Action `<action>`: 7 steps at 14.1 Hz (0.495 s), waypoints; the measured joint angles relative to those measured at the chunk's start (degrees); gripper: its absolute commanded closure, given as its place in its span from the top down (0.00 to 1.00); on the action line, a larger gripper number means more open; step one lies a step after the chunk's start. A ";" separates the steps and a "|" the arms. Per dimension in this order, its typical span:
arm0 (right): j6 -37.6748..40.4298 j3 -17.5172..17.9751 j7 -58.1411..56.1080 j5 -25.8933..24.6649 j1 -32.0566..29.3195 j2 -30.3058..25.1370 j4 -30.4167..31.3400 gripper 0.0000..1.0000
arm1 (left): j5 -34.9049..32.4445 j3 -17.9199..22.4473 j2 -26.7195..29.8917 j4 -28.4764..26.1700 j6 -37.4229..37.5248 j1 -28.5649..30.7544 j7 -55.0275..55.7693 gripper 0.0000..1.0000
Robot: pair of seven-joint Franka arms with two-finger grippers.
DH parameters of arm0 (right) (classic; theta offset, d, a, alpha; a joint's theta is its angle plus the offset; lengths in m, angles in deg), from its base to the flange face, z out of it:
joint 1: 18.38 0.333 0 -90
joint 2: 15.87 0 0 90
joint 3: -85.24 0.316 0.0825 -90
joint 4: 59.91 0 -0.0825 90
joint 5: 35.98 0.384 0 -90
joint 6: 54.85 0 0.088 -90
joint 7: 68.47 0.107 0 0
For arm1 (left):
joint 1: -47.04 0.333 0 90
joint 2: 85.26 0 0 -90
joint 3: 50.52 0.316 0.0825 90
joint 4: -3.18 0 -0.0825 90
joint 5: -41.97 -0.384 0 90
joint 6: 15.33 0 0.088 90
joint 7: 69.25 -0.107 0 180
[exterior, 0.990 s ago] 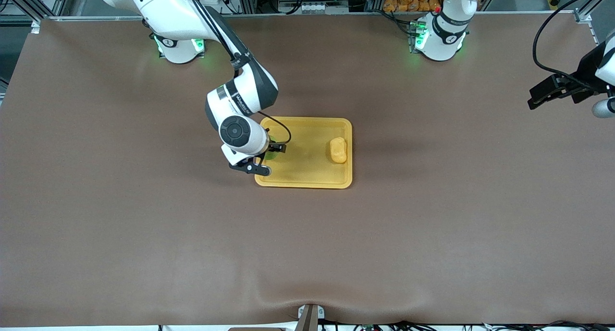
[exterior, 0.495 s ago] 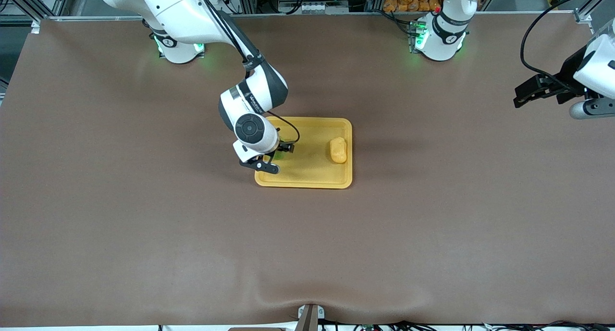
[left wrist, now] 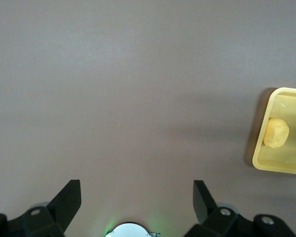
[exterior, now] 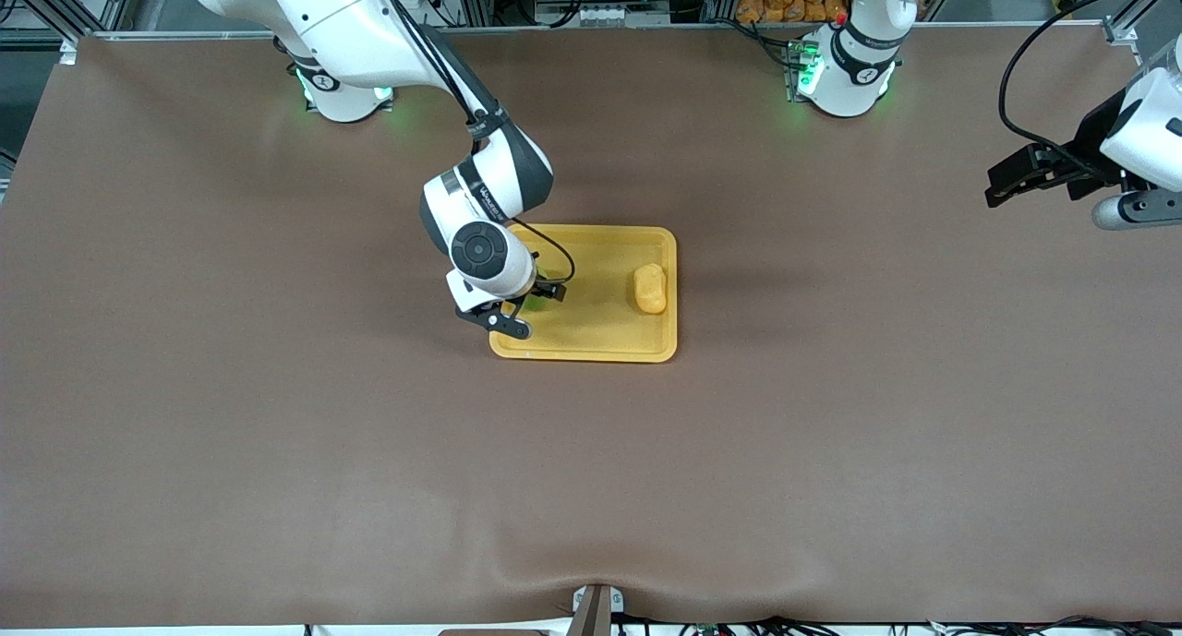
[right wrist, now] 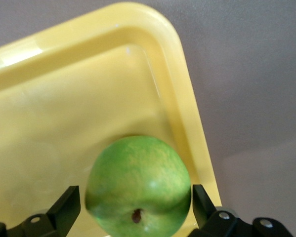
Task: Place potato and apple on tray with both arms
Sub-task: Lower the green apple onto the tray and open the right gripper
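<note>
The yellow-orange tray (exterior: 600,336) lies mid-table. The potato (exterior: 650,288) rests on it at the end toward the left arm. The green apple (right wrist: 138,182) sits on the tray (right wrist: 63,98) near the corner toward the right arm. In the front view the apple (exterior: 536,301) is mostly hidden under the wrist. My right gripper (exterior: 531,311) is open around the apple, with a thin gap at each finger (right wrist: 68,200). My left gripper (exterior: 1002,182) is open and empty over bare table at the left arm's end. Its wrist view shows the tray (left wrist: 259,148) and potato (left wrist: 276,133) far off.
A brown mat (exterior: 591,488) covers the table. A metal bracket sits at the edge nearest the front camera. The arm bases (exterior: 342,91) stand along the edge farthest from it.
My right gripper has moved slightly toward the left arm's end and opened around the apple. My left arm has shifted slightly toward the table's middle.
</note>
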 measured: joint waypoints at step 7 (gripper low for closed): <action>9.24 -1.08 -0.05 -0.01 -0.62 -0.25 -5.16 1.00 | 0.00 0.02 0.05 -0.01 0.00 0.04 0.12 1.00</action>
